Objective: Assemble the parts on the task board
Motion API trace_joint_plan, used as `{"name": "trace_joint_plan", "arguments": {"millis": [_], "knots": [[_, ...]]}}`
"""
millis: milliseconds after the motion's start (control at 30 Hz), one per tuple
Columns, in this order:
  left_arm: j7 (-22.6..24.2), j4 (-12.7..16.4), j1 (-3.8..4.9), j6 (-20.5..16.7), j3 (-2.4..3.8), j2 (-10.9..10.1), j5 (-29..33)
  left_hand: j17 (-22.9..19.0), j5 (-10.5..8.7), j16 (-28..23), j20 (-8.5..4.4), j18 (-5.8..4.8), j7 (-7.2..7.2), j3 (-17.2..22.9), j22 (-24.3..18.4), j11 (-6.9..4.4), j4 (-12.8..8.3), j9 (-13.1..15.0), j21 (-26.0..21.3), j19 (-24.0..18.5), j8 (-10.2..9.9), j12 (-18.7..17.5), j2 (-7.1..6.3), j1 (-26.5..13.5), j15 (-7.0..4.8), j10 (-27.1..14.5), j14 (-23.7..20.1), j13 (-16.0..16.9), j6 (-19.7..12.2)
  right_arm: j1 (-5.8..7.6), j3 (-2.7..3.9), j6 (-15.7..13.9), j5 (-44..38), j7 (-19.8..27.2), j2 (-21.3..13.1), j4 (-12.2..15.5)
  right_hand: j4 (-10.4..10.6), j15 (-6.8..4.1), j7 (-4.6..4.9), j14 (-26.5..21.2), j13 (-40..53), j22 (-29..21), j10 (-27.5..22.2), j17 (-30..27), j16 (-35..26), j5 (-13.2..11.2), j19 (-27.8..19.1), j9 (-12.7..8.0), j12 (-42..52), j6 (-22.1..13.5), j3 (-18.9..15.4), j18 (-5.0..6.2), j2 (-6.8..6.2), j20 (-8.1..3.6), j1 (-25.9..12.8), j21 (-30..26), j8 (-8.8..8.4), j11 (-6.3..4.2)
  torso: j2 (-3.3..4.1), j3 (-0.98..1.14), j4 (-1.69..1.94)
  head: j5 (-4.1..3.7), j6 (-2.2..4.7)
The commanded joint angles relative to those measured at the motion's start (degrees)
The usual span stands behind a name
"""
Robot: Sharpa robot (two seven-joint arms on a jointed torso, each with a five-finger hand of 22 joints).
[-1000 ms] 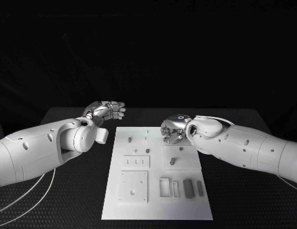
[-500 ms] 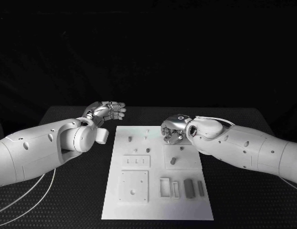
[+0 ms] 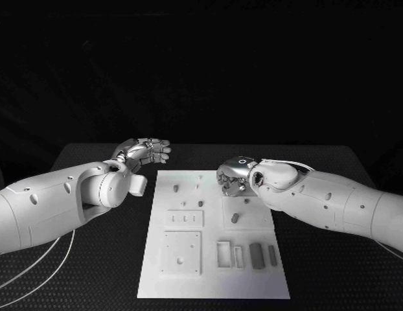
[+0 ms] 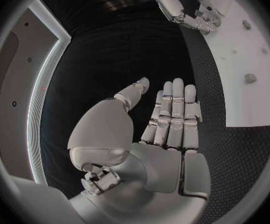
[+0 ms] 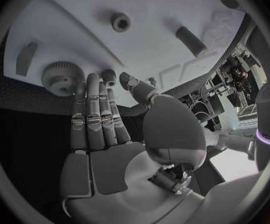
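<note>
table (image 3: 332, 259): black and textured; it carries everything you are working with.
task board (image 3: 216, 282): the white plate lies lengthwise in the middle of the table, running away from you between the two arms.
right hand (image 3: 231, 179): it hangs over the far right part of the board. From the right wrist view its fingers (image 5: 92, 119) lie straight and together, thumb apart, grasping nothing.
left hand (image 3: 144, 151): off the board, above the table near the board's far left corner. In the left wrist view its fingers (image 4: 172, 117) are stretched flat and released, nothing in them.
parts: grey here. A toothed gear (image 5: 59, 77) lies on the board right at the right hand's fingertips; whether they touch it you cannot tell. A round knob (image 5: 120, 21) and a short cylinder (image 5: 191, 41) lie further off on the board. Near you, oblong blocks (image 3: 256, 254) lie by a slot.
step in hand: judging by the pose, you are reaching for the gear. Bring the thumb and a finger down on opposite sides of its teeth, close squarely so it does not tilt, and lift straight up.
writing: no brand, label or lettering is readable anywhere.
</note>
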Motion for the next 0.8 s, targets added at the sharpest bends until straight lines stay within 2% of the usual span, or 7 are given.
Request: {"name": "trace_joint_plan", "arguments": {"millis": [33,233,467,567,667,800], "knots": [[0.2,0.3,0.03,1.0,0.04,-0.1,0.2,0.1,-0.16,-0.1,0.02,0.72,-0.24,0.1,1.3,0.01,-0.2,-0.1,0.2,-0.5,-0.2,-0.2,0.01,-0.8,0.19,-0.2,-0.4,-0.1,-0.3,-0.13,-0.09,0.4,-1.9,-0.9,0.0,-0.2,0.0,0.03,0.16,0.4,-0.1,0.1,-0.1,0.1,-0.4,-0.3,0.3,0.0,-0.3,0.0,0.2,0.77,-0.47,0.01,0.1,0.2,-0.35,0.06,0.28,0.03,0.22,-0.03,-0.05],[0.4,0.1,0.03,0.6,0.04,0.1,0.2,0.1,-0.16,-0.1,0.02,0.72,-0.26,0.1,1.3,0.0,-0.2,-0.1,0.3,-0.6,-0.2,-0.2,0.0,-0.8,0.19,-0.3,-0.4,-0.1,-0.3,-0.18,-0.22,1.3,-2.3,-1.2,0.0,-0.7,0.0,0.02,0.13,0.5,-0.1,0.3,0.0,0.4,-0.7,-0.7,0.3,0.0,-0.3,0.2,0.7,0.77,-0.39,-0.03,0.4,0.3,-0.37,0.02,0.5,-0.03,0.11,-0.08,0.1],[0.5,0.1,0.03,0.5,0.04,0.2,0.2,0.1,-0.15,-0.1,0.01,0.74,-0.28,0.2,1.3,-0.03,-0.2,-0.1,0.3,-0.6,-0.2,-0.2,0.0,-0.8,0.17,-0.3,-0.4,-0.1,-0.3,-0.33,-0.36,1.7,-2.9,-1.3,0.1,-0.3,0.1,-0.05,0.3,0.9,0.0,0.8,0.4,1.1,-1.2,-1.8,0.7,0.0,-0.2,0.7,2.3,0.77,-0.21,-0.2,0.9,0.8,-0.45,-0.1,0.65,0.0,0.19,0.01,-0.01],[0.5,0.1,0.03,0.6,0.04,0.2,0.2,0.1,-0.14,-0.1,0.01,0.75,-0.28,0.2,1.3,-0.03,-0.2,-0.1,0.3,-0.6,-0.2,-0.3,-0.01,-0.8,0.17,-0.3,-0.4,-0.1,-0.3,-0.46,-0.45,1.6,-3.0,-1.3,0.1,-0.6,0.1,-0.1,0.21,1.1,0.0,1.0,0.7,1.4,-1.4,-2.2,0.9,0.0,-0.1,0.9,2.9,0.77,-0.25,-0.25,1.0,0.9,-0.43,-0.19,0.61,-0.1,0.25,0.03,-0.11],[0.4,0.0,0.03,0.5,0.04,0.1,0.2,0.2,-0.14,-0.1,0.01,0.75,-0.28,0.2,1.3,-0.04,-0.2,-0.1,0.3,-0.6,-0.2,-0.3,0.0,-0.8,0.17,-0.3,-0.4,-0.1,-0.3,-0.54,-0.48,1.5,-3.3,-1.2,0.1,-0.7,0.1,-0.33,-0.03,1.8,0.3,1.6,1.6,2.3,-1.5,-2.4,1.5,0.2,0.1,1.7,3.4,0.77,-0.11,-0.53,0.8,1.6,-0.24,-0.52,0.63,-0.1,0.22,0.08,-0.17],[0.4,0.0,0.03,0.6,0.04,0.1,0.2,0.2,-0.14,-0.1,0.01,0.76,-0.28,0.2,1.3,-0.04,-0.2,-0.1,0.3,-0.6,-0.2,-0.3,0.01,-0.8,0.17,-0.3,-0.4,-0.1,-0.3,-0.64,-0.52,0.6,-4.8,-1.2,0.1,-0.4,0.1,-0.94,-0.93,3.1,1.1,2.6,4.1,4.3,-0.8,-2.8,3.0,0.7,1.1,3.9,4.7,0.77,0.49,-1.27,1.5,2.9,0.61,-1.54,0.71,-0.04,0.14,0.1,-0.27]]}}
